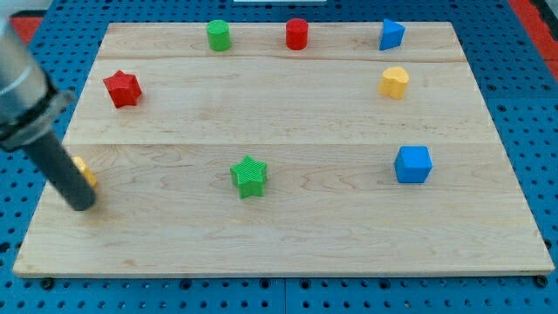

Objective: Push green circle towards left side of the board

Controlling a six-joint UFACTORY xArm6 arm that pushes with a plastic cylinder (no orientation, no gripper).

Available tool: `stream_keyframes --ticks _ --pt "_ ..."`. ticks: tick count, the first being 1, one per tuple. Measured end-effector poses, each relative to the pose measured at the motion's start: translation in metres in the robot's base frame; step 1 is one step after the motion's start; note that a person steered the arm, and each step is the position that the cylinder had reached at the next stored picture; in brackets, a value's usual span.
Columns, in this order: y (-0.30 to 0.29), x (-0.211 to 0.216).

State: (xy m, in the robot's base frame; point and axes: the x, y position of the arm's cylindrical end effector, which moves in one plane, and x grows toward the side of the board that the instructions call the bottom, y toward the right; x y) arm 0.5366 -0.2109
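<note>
Leftmost, my tip (83, 206) sits on the pale wooden board (288, 231) near its left edge, at the lower end of a straight dark rod that slants up to the view's top left into a blurred grey body; being a bare rod, it has nothing to spread or pinch, and it grips nothing. Just beside my tip, on its upper side and partly hidden behind the rod, lies a small yellow block (85, 171) (too covered for its shape to be made out, and I cannot tell whether the rod touches it). Above my tip and slightly to its right, apart from it, stands a red star-shaped block (122, 88). Farther right and far up, at the board's top edge, is the green circle (218, 36), a short green cylinder standing upright, well apart from my tip. Right of my tip at nearly its own level lies a green star-shaped block (249, 176), also well apart. Beyond the green circle along the top edge stands a red cylinder block (297, 34). Far to the right come a blue angular block (391, 34) at the top edge, a yellow rounded block (394, 82) below it, and a blue cube (412, 164) lower still.
</note>
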Motion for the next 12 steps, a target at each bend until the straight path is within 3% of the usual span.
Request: stream_keyframes --ticks 1,3,4,6,7,11,12 --pt "0.059 -0.04" --pt "0.092 -0.138" --pt "0.092 -0.155" --pt "0.172 -0.218" --pt "0.172 -0.25" --pt "0.156 -0.294" --pt "0.176 -0.305"
